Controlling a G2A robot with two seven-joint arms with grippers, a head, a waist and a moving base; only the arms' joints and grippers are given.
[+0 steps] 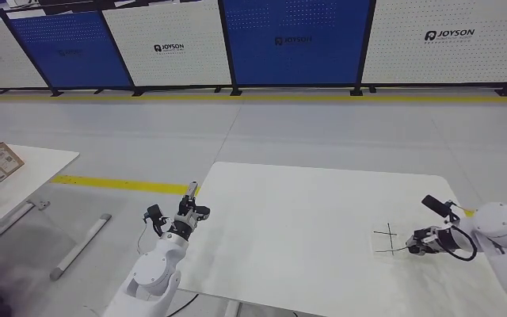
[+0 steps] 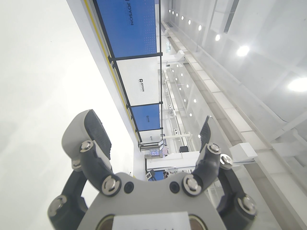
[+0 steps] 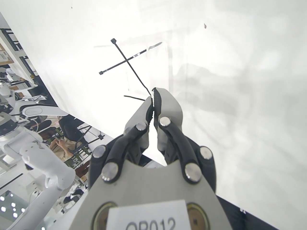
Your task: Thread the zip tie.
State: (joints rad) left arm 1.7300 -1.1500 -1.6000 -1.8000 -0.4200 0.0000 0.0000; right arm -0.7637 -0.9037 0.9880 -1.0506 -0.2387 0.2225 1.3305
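right claw (image 3: 152, 99) closed low over the bench (image 1: 301, 230) near its right edge, tips pinching a black zip tie (image 3: 135, 98); a short strand sticks out sideways from the tips. two more ties (image 3: 126, 60) lie crossed on the bench just beyond, one tail reaching the claw tips. left claw (image 2: 153, 125) open, at the bench's left edge.
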